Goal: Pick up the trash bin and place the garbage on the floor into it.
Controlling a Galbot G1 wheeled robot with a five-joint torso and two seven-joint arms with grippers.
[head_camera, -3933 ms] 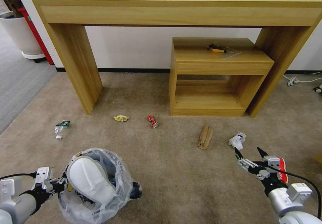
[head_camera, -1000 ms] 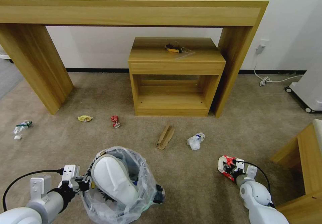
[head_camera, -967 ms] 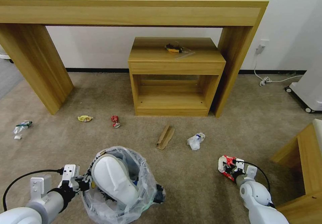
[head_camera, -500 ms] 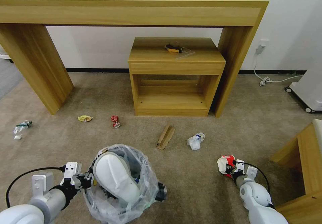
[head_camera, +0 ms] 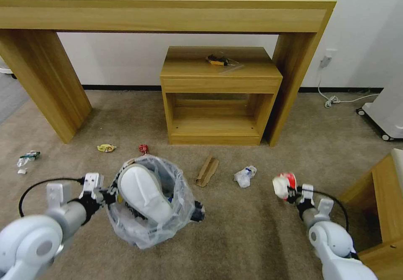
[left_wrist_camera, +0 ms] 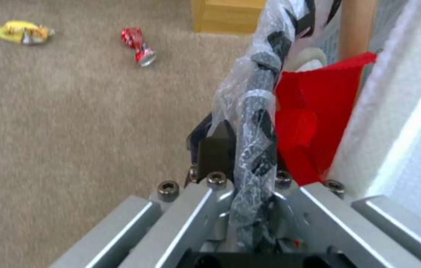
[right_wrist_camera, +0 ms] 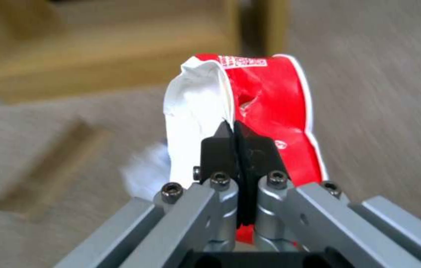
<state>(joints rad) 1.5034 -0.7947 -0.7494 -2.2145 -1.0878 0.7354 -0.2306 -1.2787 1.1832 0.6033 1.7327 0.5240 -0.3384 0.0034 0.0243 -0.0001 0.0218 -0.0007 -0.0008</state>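
Several pieces are left on the floor (head_camera: 235,225): a cardboard strip (head_camera: 206,171), a clear packet (head_camera: 244,176), a yellow wrapper (head_camera: 106,147). A white slipper (head_camera: 140,193) is already binned. The trash bin (head_camera: 153,206) is gripped at its rim in the left jaws (head_camera: 110,195), while a red-and-white paper cup is pinched between the clenched right jaws (right_wrist_camera: 234,138), not yet dropped in.

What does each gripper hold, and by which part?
Left gripper: trash bin, by its bagged rim. Right gripper: red-white paper cup, by its edge.

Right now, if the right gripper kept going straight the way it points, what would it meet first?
The right gripper, shut on a red and white paper cup, points forward and leftward. Probably the crumpled clear bottle on the carpet comes first, though depth is unclear.
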